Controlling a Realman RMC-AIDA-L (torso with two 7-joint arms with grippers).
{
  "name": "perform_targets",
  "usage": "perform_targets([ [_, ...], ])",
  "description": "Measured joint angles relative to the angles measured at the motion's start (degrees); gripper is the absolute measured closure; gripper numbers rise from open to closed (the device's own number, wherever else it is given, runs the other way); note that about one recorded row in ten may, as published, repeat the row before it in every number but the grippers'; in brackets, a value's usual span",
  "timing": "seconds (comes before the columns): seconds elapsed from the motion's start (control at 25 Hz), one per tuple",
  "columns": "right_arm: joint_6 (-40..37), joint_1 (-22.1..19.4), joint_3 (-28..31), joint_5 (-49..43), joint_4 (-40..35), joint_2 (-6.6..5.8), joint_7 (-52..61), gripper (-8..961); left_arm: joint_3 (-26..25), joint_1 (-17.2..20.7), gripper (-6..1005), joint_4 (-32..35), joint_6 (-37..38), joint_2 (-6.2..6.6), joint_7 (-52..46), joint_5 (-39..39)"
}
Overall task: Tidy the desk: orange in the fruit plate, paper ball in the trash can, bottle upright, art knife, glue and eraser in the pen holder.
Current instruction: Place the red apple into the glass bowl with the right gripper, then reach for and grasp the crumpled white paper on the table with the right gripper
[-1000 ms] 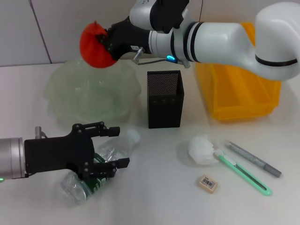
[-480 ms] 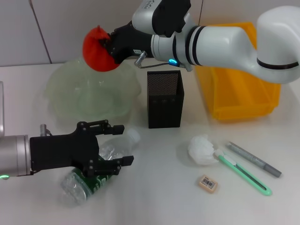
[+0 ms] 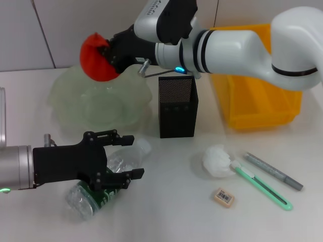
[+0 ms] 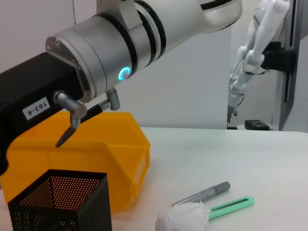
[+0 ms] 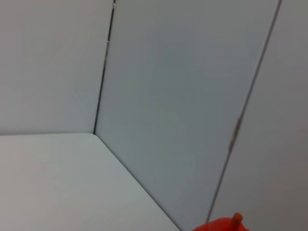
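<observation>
Your right gripper [image 3: 108, 53] has its fingers clenched on the orange [image 3: 96, 57], held in the air above the far rim of the fruit plate [image 3: 65, 101]. Your left gripper [image 3: 123, 157] has its fingers spread wide above the bottle [image 3: 98, 189], which lies on its side on the surface [image 3: 171, 212].

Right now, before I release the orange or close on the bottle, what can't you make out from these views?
- Right tool: fingers hidden behind the orange, head view.
- Orange: only a sliver at the right wrist view's edge; fruit plate absent there.
- Bottle: midsection covered by the left tool; contact unclear.
- Eraser: label print too small.
</observation>
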Motion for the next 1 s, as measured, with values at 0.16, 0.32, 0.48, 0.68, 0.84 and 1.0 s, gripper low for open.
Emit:
perform_targets([
  [0.16, 0.47, -0.48, -1.09, 1.0, 1.43, 0.03, 0.13, 830, 0.0, 0.06, 233, -0.01, -0.01, 0.03, 0.0, 0.03],
  [0.32, 0.71, -0.85, -0.72, 1.12, 1.94, 0.04, 0.16, 737, 0.0, 0.21, 233, -0.01, -0.01, 0.04, -0.01, 0.08],
  [0.48, 0.74, -1.52, -0.96, 1.14, 2.91, 0.05, 0.18, 579, -0.01, 0.33, 232, -0.01, -0.01, 0.03, -0.02, 0.12],
  [0.68, 0.76, -2.13, -0.65, 1.15, 3.51, 0.04, 0.3, 468, -0.01, 0.29, 232, -0.01, -0.01, 0.03, -0.02, 0.19],
  [0.84, 0.95, -3.89, -0.57, 1.15, 5.52, -0.11, 0.3, 380, -0.01, 0.41, 232, -0.01, -0.01, 0.03, -0.02, 0.2],
  [1.0, 0.97, -6.69, -0.51, 1.15, 9.1, -0.32, 0.28, 353, -0.01, 0.44, 232, -0.01, -0.2, 0.03, -0.05, 0.31],
])
